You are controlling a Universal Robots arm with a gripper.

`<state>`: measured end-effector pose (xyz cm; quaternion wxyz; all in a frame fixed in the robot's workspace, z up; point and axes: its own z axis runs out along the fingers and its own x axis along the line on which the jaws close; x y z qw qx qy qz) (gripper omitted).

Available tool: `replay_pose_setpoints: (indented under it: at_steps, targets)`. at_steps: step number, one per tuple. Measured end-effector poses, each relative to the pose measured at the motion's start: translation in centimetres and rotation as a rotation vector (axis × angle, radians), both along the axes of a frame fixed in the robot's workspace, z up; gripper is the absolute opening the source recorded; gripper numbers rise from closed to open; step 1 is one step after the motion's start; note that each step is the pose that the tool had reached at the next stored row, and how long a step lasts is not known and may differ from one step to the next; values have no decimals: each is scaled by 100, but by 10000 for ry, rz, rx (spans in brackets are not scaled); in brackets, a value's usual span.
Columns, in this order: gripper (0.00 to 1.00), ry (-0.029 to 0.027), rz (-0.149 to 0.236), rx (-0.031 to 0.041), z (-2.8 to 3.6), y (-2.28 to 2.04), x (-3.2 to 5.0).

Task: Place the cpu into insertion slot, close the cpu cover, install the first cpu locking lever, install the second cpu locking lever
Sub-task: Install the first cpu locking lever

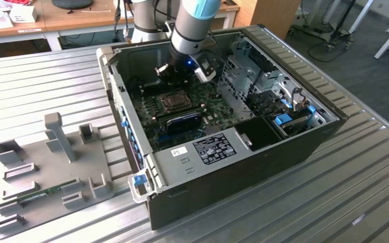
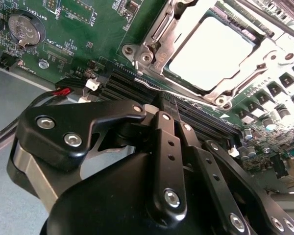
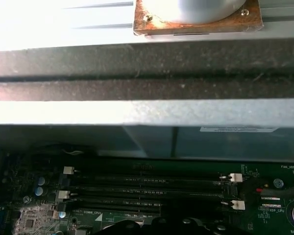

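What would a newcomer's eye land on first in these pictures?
The open computer case on the slatted metal table, with the gripper hanging inside over the green motherboard. In the second wrist view, the bright cpu lies flat inside the silvery cpu cover that frames it.

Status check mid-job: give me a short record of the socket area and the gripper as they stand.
cpu: seated in the insertion slot, silvery top showing
cpu cover: down over the cpu, framing its edges
gripper: shut, holding nothing, over the memory slots beside the insertion slot
computer case: open, lying on the metal table
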<state>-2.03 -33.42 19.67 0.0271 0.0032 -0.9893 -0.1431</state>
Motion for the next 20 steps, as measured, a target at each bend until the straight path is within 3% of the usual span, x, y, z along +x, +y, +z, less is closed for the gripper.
replay_pose_setpoints:
  at_steps: [20]
  targets:
    - [11, -1, -1, -58, -20, -25, 7]
